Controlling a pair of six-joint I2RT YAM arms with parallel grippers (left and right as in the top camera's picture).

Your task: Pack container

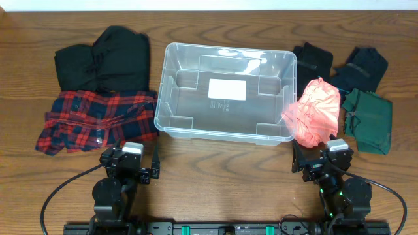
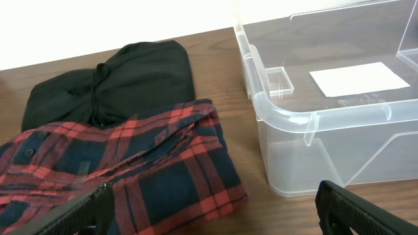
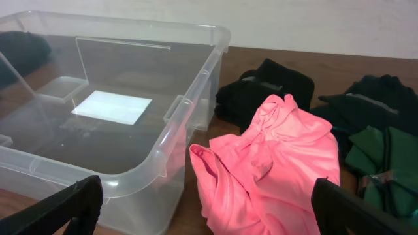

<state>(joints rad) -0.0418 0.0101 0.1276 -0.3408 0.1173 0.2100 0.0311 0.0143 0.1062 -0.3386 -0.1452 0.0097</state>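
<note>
— Sitting on the brown wooden table, what?
— A large rectangular clear plastic container at centre, a red-and-black plaid shirt to its left, a crumpled pink garment at its right front corner.
— Jaws?
— Left gripper, right gripper: both spread wide apart.

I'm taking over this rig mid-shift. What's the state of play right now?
Left tool: open, empty, over the plaid shirt.
Right tool: open, empty, near the pink garment.
Container: mid-table, holding only its label.
To its left: plaid shirt, black pile.
To its right: pink garment, black piece, dark piece, green piece.
Done: nothing packed.
Left: all the clothing.
</note>
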